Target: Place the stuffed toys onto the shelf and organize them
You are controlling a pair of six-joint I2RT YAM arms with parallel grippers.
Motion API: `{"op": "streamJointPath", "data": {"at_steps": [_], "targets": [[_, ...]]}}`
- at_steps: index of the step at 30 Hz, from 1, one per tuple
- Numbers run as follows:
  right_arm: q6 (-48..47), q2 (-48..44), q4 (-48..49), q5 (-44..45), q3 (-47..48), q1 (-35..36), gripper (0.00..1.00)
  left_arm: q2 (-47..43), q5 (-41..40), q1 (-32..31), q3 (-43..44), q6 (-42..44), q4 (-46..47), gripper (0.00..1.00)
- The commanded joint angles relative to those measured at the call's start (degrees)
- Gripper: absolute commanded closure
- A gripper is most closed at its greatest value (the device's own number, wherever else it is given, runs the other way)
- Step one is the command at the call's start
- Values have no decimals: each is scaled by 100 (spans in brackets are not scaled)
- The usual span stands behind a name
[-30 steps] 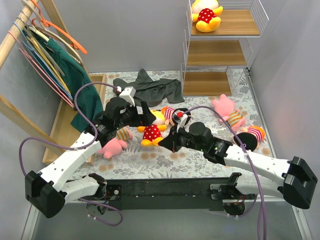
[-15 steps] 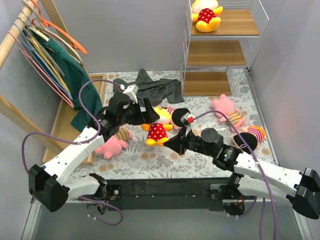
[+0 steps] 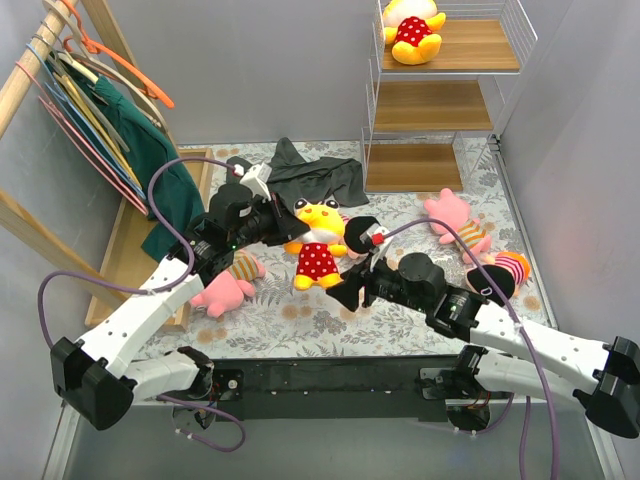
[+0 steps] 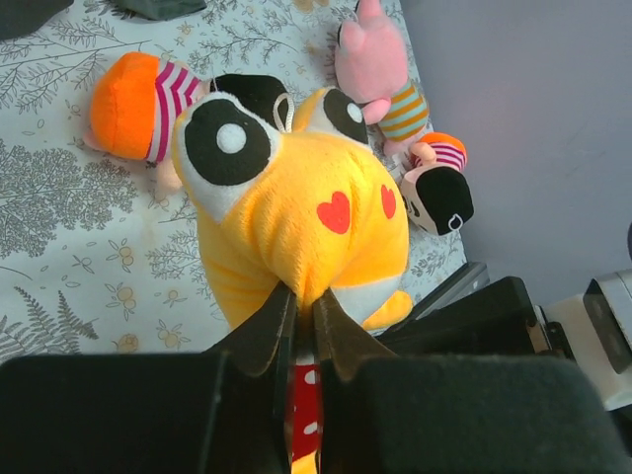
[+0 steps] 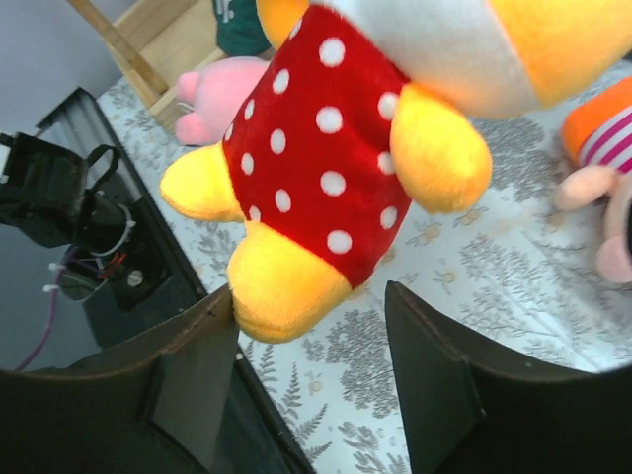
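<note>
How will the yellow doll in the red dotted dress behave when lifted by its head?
Probably soft: fabric of the yellow doll bunches between the shut left jaws. Likely light, since a small pinch carries it. Its dangling legs may swing.

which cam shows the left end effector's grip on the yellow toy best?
Left wrist: the left end effector is seen close up, shut on a fold of the yellow toy. Top external shows the whole toy, but the contact is too small to judge. Right wrist shows only its dress, feet, arms and part of its head.
</note>
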Motion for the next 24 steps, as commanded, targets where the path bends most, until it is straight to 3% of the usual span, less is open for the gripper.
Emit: {"op": "streamJointPath", "data": {"at_steps": [1, 4, 9, 13, 24], "targets": [[-781, 193, -935, 590, 983, 58, 30, 162, -80, -12, 548, -264, -138, 100], [-1115, 106, -674, 906, 1003, 163, 23, 390, -151, -13, 978, -474, -297, 100], [-1485, -422, 676, 987, 415, 172, 21, 724, -449, -4, 1742, -861, -745, 100], [-2179, -493, 1198, 1117, 203, 163, 19, 962, -511, 5, 2297, -1029, -1044, 100], [-1987, -370, 2693, 1478, 62, 172, 25, 883, -107, 31, 2149, -1758, -825, 100]]}}
